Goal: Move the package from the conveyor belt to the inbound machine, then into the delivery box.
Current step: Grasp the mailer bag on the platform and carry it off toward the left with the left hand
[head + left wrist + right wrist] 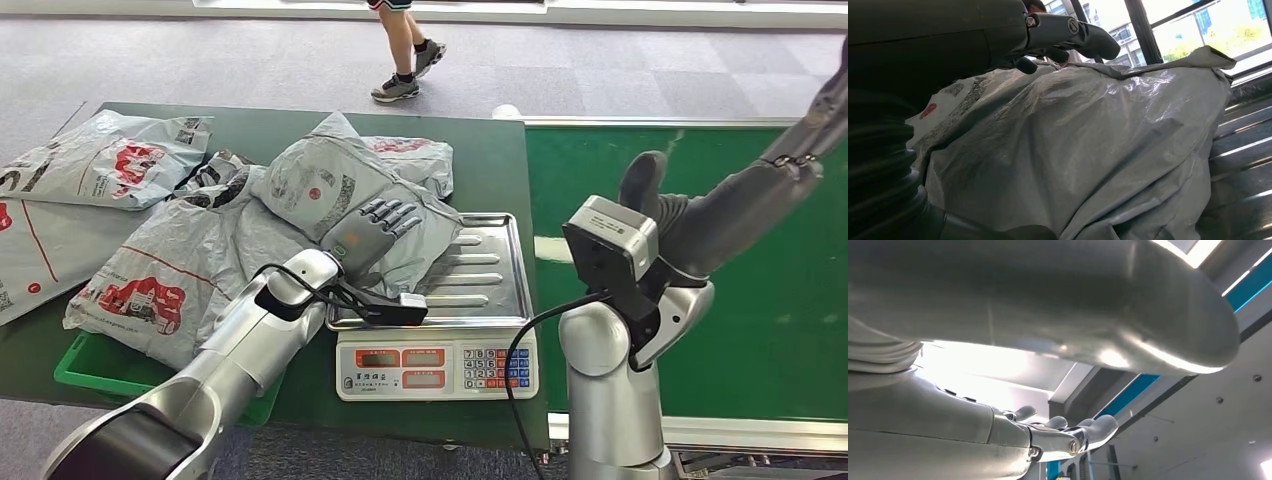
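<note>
Grey plastic package (330, 190) lies half on the scale (480, 290), left hand (372, 228) resting spread on top.

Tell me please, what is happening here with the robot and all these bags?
The robot's left hand rests on a grey plastic mailing package, which lies partly on the steel tray of the white electronic scale. The package overlaps a heap of other grey mail bags on the dark green table. The right hand is raised over the green conveyor belt and holds nothing. A person walks in the background.
</note>
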